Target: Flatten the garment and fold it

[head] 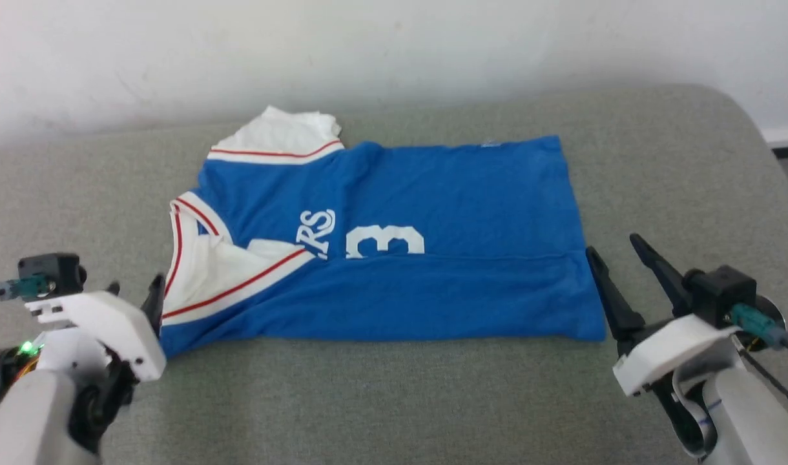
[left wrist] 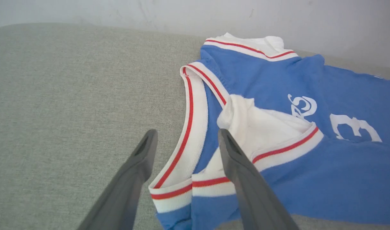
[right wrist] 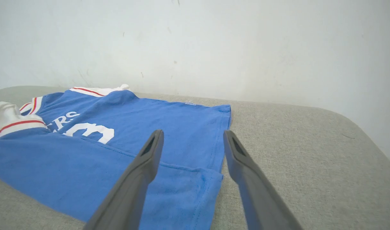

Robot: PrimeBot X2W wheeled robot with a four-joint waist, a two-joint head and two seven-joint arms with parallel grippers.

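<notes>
The garment [head: 394, 258] lies on the grey padded table, its near long edge folded over the front so the white number 3 is half covered. Its collar [left wrist: 191, 127] and white sleeves point to the left. My left gripper [head: 135, 292] stands open at the collar end with nothing between its fingers; in the left wrist view the left gripper [left wrist: 185, 135] straddles the collar band from above. My right gripper [head: 617, 248] is open just off the hem end; in the right wrist view the right gripper [right wrist: 192, 135] hangs over the hem corner [right wrist: 211, 174].
The grey padded table [head: 394, 400] runs to a white wall [head: 394, 45] close behind the garment. Its rounded right edge [head: 765, 155] drops off near my right arm. Bare padding lies in front of the garment and to both sides.
</notes>
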